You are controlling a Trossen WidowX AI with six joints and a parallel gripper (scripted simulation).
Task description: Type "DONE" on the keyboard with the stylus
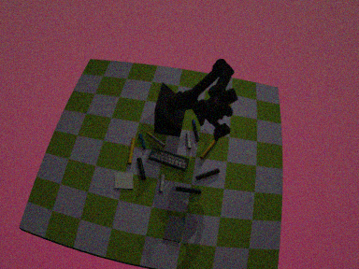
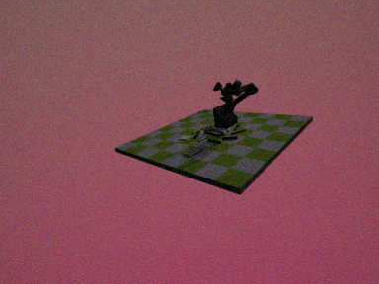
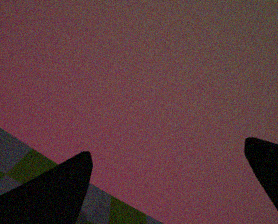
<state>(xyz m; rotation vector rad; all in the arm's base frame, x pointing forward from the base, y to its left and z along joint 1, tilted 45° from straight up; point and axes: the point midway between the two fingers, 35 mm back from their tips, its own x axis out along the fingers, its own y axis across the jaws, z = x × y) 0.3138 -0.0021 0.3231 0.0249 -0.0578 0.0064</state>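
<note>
The dark keyboard (image 1: 168, 160) with pale keys lies in front of the arm's base in the top view. Several pen-like sticks lie around it, among them a yellow one (image 1: 132, 151) at left, a white one (image 1: 188, 140) and a yellow one (image 1: 208, 148) at right, and a black one (image 1: 188, 190) in front. I cannot tell which is the stylus. My gripper (image 3: 167, 152) is open and empty, its two black fingers wide apart in the wrist view. It is raised above the desk. The wrist view shows neither keyboard nor sticks.
The arm's black base (image 1: 168, 117) stands behind the keyboard. A pale square pad (image 1: 123, 180) lies at the front left. More dark sticks (image 1: 208, 174) (image 1: 141, 168) lie either side of the keyboard. A faint grey rectangle (image 1: 175, 228) shows farther forward on the checkered top (image 1: 234, 231).
</note>
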